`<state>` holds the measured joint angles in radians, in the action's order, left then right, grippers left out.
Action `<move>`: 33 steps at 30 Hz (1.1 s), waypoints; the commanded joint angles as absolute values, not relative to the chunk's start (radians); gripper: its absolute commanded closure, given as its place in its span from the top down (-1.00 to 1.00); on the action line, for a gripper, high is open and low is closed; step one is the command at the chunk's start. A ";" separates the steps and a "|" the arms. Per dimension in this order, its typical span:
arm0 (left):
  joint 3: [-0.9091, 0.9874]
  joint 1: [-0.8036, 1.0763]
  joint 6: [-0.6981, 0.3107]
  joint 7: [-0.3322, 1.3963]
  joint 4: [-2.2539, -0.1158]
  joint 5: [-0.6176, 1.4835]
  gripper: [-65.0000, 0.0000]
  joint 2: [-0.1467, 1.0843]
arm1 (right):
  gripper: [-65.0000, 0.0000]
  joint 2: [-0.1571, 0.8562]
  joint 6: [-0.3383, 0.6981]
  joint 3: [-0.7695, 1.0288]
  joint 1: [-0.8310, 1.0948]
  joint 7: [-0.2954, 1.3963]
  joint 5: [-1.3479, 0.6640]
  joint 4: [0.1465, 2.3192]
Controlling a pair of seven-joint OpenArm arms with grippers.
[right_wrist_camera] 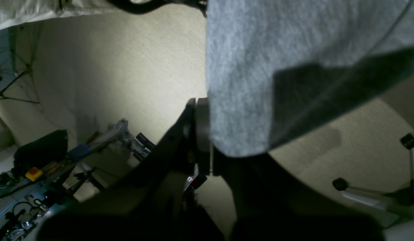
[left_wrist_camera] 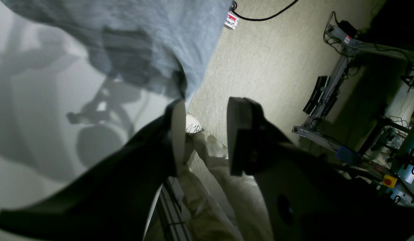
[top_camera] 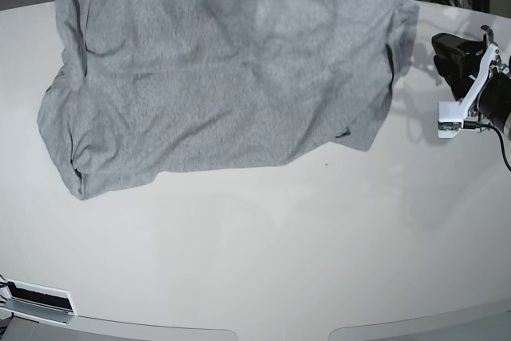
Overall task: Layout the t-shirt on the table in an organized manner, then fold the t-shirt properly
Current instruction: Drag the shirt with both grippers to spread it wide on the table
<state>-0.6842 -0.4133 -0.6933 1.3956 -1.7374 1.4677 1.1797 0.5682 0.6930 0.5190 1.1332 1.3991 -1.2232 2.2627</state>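
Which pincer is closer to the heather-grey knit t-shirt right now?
Right. The right pincer clamps the heather-grey knit t-shirt at one corner; the left pincer hangs open just off the opposite edge.

T-shirt (top_camera: 215, 77) spread across the far half of the table (top_camera: 263, 253), its far edge over the table's far rim; left arm (top_camera: 471, 77) just beside its right end in base view, near half of table before it.
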 commanded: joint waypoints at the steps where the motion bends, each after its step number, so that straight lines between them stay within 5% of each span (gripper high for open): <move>1: -0.669 -0.432 -0.698 1.396 -1.743 1.484 -0.29 1.201 | -0.90 0.580 0.698 0.525 1.147 1.396 -1.242 2.278; 5: -0.669 -0.432 -0.698 1.396 -1.743 1.484 -0.29 1.196 | 0.13 0.580 0.698 0.525 1.147 1.396 -1.242 2.278; 7: -0.669 -0.433 -0.698 1.396 -1.743 1.484 -0.29 1.197 | 0.32 0.580 0.698 0.525 1.147 1.396 -1.242 2.278; 15: -0.618 -0.432 -0.698 1.280 -1.738 1.329 -0.29 1.174 | 0.32 0.580 0.698 0.525 1.146 1.396 -1.242 2.306; 19: -0.543 -0.432 -0.585 1.191 -1.658 1.177 -0.26 1.107 | 0.32 0.580 0.698 0.525 1.147 1.396 -1.242 2.356; 26: -0.324 -0.432 -0.494 1.125 -1.222 1.085 -0.26 0.879 | 0.32 0.580 0.698 0.525 1.147 1.396 -1.242 2.356; 33: -0.132 -0.432 -0.648 1.180 -0.738 1.213 -0.26 0.707 | 0.32 0.580 0.698 0.525 1.115 1.396 -1.242 2.356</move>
<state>-0.1410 -0.4099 -0.6422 1.1923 -0.7204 1.1881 0.6880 0.5713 0.6930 0.5190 1.1015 1.3991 -1.2293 2.3466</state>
